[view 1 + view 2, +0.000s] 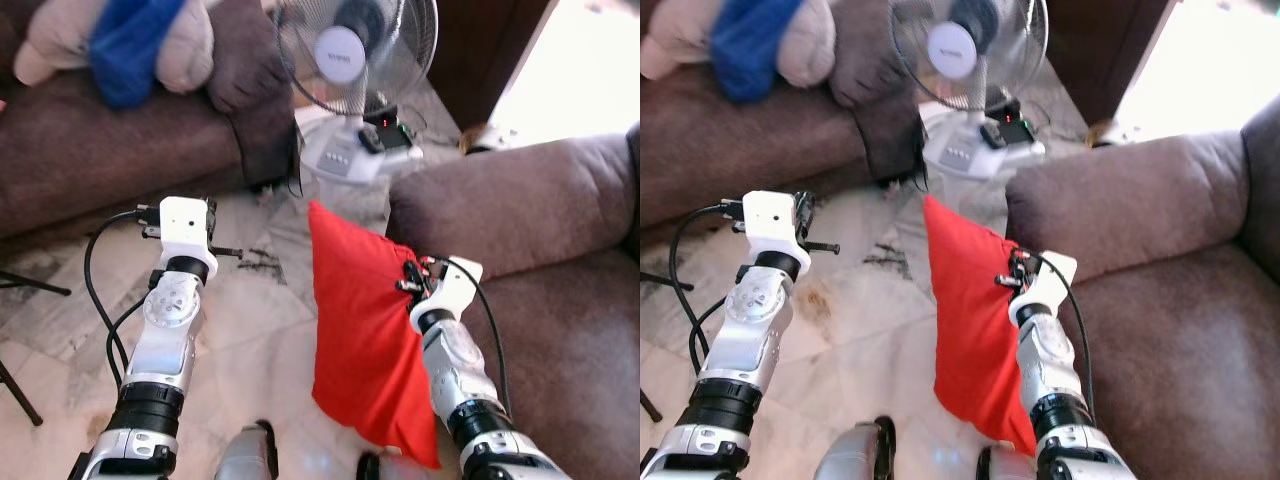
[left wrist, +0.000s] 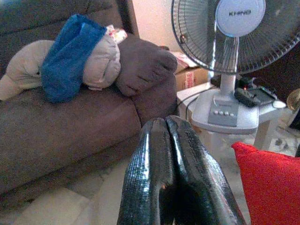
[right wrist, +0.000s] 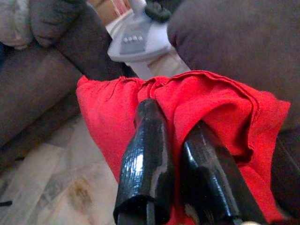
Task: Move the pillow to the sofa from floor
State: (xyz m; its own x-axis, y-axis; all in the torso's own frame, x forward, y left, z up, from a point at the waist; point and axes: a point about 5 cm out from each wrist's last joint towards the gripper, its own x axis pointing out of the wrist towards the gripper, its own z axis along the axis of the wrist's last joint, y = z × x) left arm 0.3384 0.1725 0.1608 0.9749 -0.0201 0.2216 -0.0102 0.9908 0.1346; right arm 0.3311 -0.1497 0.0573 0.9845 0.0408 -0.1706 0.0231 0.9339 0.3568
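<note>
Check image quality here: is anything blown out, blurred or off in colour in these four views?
Left eye view: doorway daylight at top right is blown out white; the red pillow stays sharp. Right eye view: same glare. Left wrist view: bluish cast; the shut fingers sit close and soft, fan legible. Right wrist view: fingers on the pillow are clear, background sofa blurred.

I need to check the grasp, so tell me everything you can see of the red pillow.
The red pillow is a plain, soft fabric cushion, standing on edge and tilted, one corner pointing up toward the fan. Its right edge is bunched and wrinkled where the right gripper is shut on it. It sits beside the brown sofa's arm, above the marble floor; whether its lower corner rests on the floor cannot be told.
</note>
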